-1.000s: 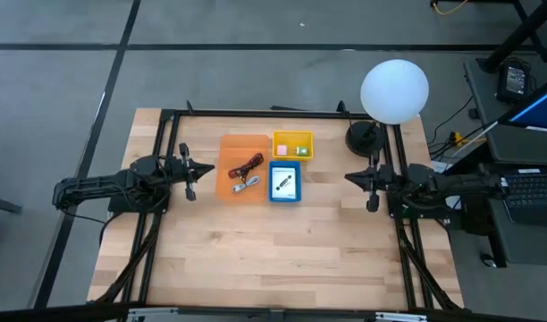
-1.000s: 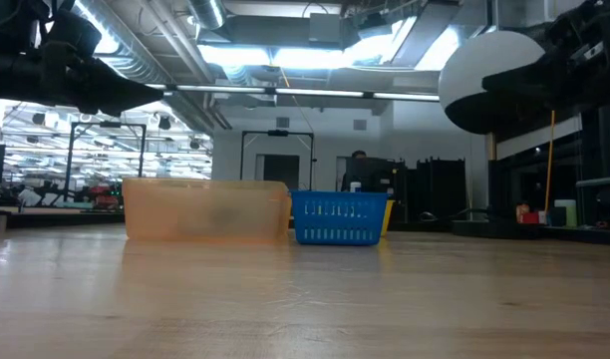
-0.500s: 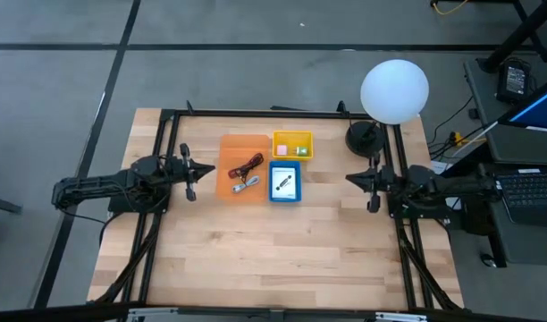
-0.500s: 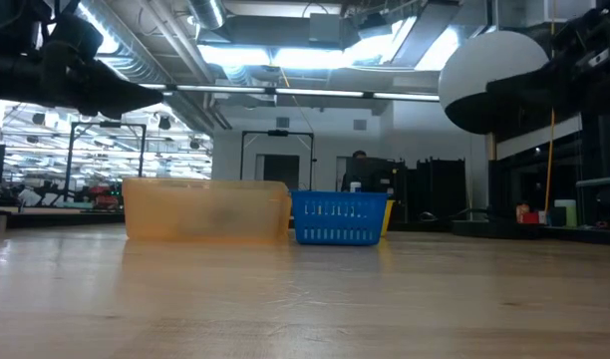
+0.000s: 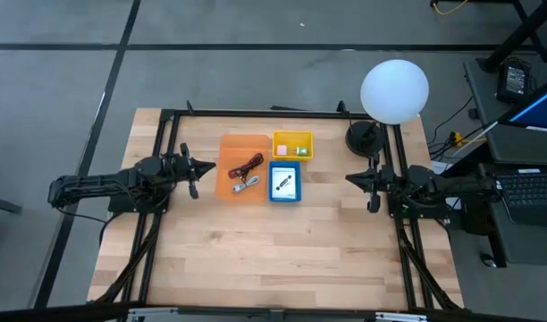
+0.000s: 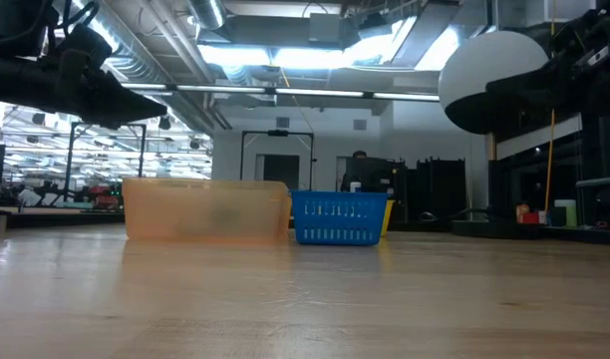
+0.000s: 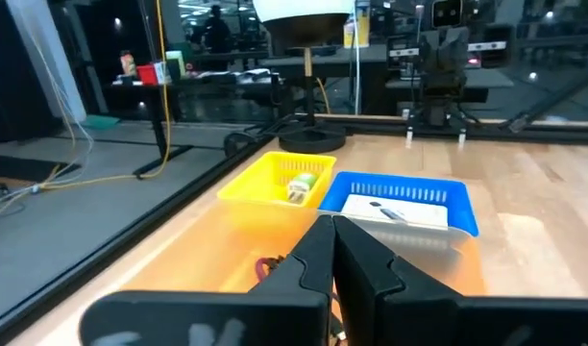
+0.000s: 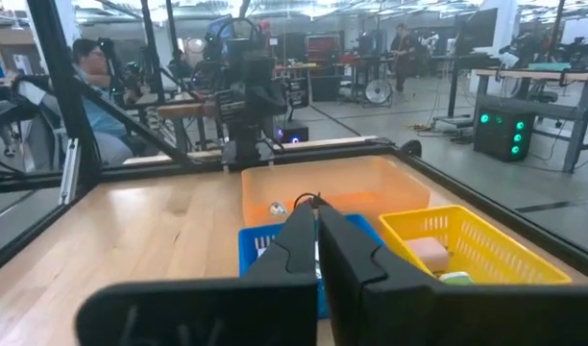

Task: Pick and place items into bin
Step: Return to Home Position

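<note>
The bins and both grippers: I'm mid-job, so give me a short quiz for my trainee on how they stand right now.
1. True or false: the left gripper and the right gripper are both shut and empty.
2. The red cable lies in which bin? A orange, B blue, C yellow.
3. Fill in: the white card lies in the ___ bin.
Key: 1 true; 2 A, the orange bin; 3 blue, the blue bin.
</note>
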Controlling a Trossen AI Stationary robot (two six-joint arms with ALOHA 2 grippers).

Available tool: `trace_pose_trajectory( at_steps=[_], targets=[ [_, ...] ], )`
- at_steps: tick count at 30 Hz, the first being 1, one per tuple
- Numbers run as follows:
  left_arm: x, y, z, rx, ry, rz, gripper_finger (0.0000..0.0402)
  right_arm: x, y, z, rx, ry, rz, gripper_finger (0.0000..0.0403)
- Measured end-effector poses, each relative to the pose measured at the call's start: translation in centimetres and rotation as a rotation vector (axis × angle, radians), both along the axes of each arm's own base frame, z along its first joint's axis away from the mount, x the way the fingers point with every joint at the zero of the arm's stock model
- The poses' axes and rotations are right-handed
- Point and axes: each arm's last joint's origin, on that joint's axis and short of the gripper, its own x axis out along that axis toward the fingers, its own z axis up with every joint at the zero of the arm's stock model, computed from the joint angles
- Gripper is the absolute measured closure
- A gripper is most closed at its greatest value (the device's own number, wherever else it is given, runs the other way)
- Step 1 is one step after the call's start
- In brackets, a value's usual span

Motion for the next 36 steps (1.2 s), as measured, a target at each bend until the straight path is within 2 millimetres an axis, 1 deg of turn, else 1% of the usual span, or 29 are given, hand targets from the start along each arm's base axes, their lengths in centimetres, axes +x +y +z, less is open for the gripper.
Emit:
trace_pose_trajectory(
  at_steps=[8,36],
  targets=[
    [0.0,0.0,0.01,-0.039,-0.016,0.003,0.0396,0.0,0.0,0.0,0.079,-0.013,0.003,0.0403],
    [0.0,0.0,0.01,-0.039,-0.016,0.002,0.0394,0.0,0.0,0.0,0.076,-0.013,0.003,0.0402]
  ],
)
